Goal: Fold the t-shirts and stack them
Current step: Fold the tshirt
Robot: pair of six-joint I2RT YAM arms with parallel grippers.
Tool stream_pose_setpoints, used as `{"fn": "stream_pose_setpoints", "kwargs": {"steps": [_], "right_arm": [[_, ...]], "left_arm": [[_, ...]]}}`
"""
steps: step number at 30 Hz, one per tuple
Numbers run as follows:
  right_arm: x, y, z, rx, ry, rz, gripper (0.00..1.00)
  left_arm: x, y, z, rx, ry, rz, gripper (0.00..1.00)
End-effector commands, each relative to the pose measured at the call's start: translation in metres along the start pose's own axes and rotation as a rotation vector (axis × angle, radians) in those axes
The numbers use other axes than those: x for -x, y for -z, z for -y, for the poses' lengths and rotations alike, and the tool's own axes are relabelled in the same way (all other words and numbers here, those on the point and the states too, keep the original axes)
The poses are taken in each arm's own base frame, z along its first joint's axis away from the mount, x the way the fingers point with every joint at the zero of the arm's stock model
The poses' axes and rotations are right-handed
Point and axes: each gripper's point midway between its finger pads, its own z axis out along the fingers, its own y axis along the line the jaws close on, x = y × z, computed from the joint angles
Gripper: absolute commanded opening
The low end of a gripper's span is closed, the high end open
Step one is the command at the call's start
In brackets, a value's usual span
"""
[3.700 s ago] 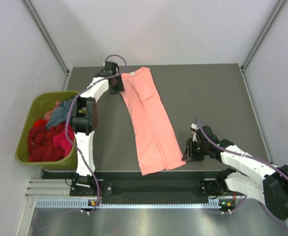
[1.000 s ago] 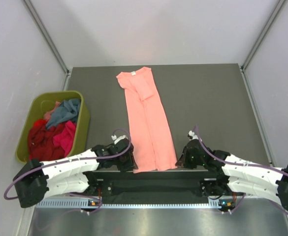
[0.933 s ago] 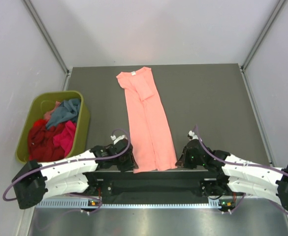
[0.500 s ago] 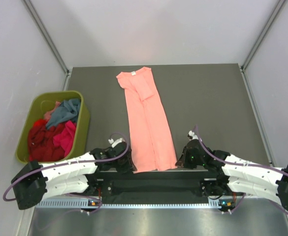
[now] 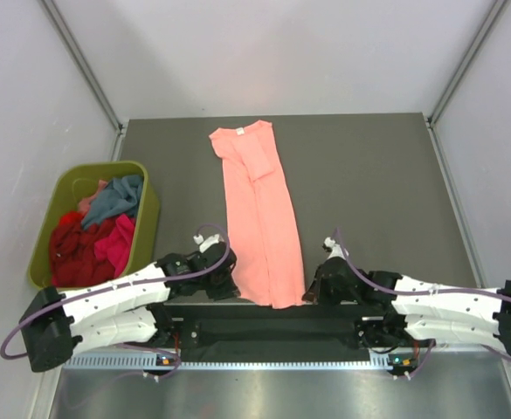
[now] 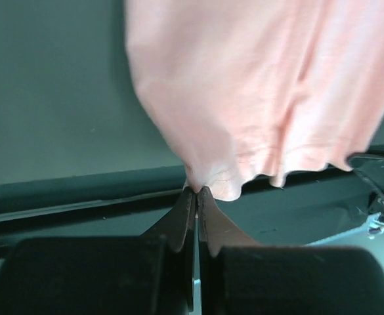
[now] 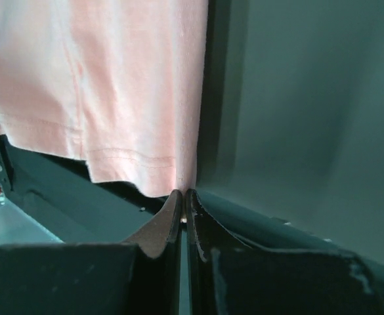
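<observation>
Overhead view: a salmon-pink t-shirt (image 5: pixel 257 218) lies as a long narrow strip on a dark table (image 5: pixel 377 192). It's already folded lengthwise w/ sleeves tucked in. Collar is at the far side; hem is at the near edge, just overhanging it. At the hem's left corner, the left gripper (image 5: pixel 223 284) has its fingers clenched on the cloth. At the right corner, the right gripper (image 5: pixel 314 286) does the same. Wrist views show both pairs of tips pressed tight together w/ fabric pinched btw them.

An olive-green bin (image 5: pixel 150 205) left of the table holds red, magenta & teal-blue shirts (image 5: pixel 89 240) in an unfolded heap.

Step in hand, prob.: pulling the folded strip straight & toward the near edge. Next move calls for both arms to draw the hem back at equal pace, sliding the whole strip nearer. The cloth should stay taut btw them so the strip doesn't skew. They then lay the hem down & let go.
</observation>
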Motion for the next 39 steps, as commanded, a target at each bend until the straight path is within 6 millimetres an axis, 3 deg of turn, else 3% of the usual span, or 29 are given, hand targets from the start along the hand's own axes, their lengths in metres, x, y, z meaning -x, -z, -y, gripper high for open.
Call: {"fn": "stream_pose_setpoints", "kwargs": {"steps": [1,7,14,22,30,35,39], "right_arm": [[0.010,0.006,-0.038,0.056,-0.038,0.064,0.00],[0.005,0.015,-0.035,-0.012,-0.041,0.114,0.00],[-0.001,0.019,-0.025,-0.050,-0.053,0.125,0.00],[0.003,0.030,-0.028,-0.014,-0.046,0.152,0.00],[-0.008,0.026,-0.039,-0.002,-0.006,0.117,0.00],[-0.008,0.024,-0.035,-0.037,0.010,0.125,0.00],[0.000,0.029,-0.042,-0.037,0.043,0.153,0.00]], "left_arm": [[0.000,0.017,-0.011,0.060,-0.053,0.012,0.00],[-0.012,0.023,-0.026,0.099,-0.090,0.006,0.00],[-0.020,0.032,-0.030,0.133,-0.141,-0.013,0.00],[-0.035,0.038,-0.020,0.094,-0.152,-0.043,0.00],[-0.050,0.041,-0.009,0.045,-0.129,-0.069,0.00],[-0.050,0.036,-0.020,0.094,-0.132,-0.064,0.00],[-0.044,0.035,-0.002,0.013,-0.131,-0.031,0.00]]}}
